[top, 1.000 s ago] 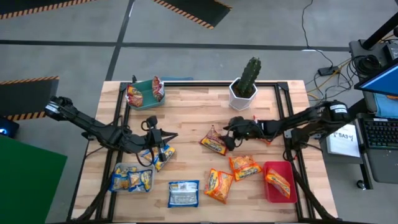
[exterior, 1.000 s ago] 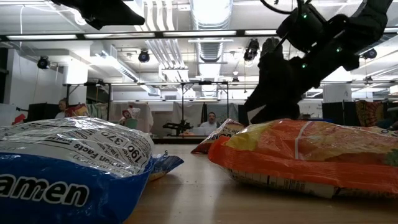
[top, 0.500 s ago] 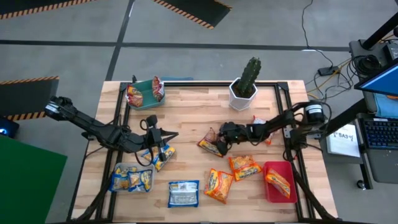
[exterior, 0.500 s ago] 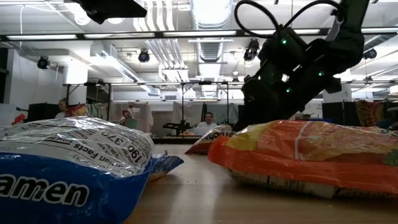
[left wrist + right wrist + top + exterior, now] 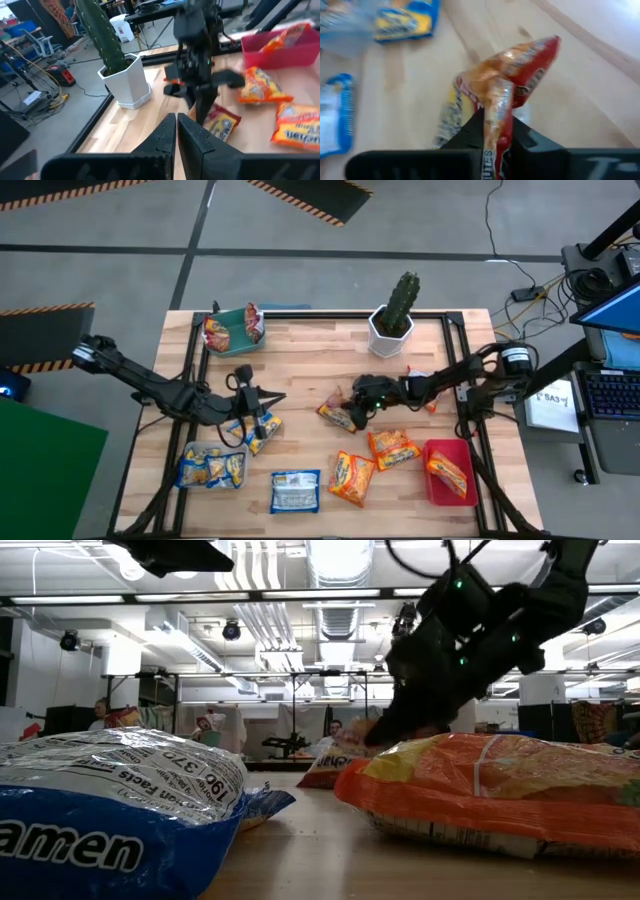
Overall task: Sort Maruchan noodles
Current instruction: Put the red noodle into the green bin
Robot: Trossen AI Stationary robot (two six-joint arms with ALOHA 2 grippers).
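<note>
A red-silver Maruchan noodles packet (image 5: 337,413) lies mid-table, and my right gripper (image 5: 352,409) is shut on it, reaching in from the right. My left gripper (image 5: 272,397) hangs shut and empty above a blue-yellow packet (image 5: 256,430) at left centre; its wrist view shows the closed fingers (image 5: 176,122) with nothing between them. Two orange packets (image 5: 392,448) (image 5: 351,478) and a blue-and-white packet (image 5: 296,491) lie flat near the front edge. My right gripper pinches the red packet's crimped end seam (image 5: 493,107) between its two fingers. The fingers slant down from the table's right. The packet's body (image 5: 520,70) bulges out beyond the fingertips, and in the low view its far end (image 5: 325,775) looks to be on the table.
A green tray (image 5: 232,332) with red packets stands far left, a clear tray (image 5: 210,468) with blue-yellow packets near left, and a red tray (image 5: 445,472) with an orange packet near right. A cactus in a white pot (image 5: 396,315) stands at the far edge. Another red packet (image 5: 420,375) lies under the right arm.
My right gripper has moved toward the table's left and down onto the red packet, then shut on its end seam. The packet's gripped end has not been lifted yet.
</note>
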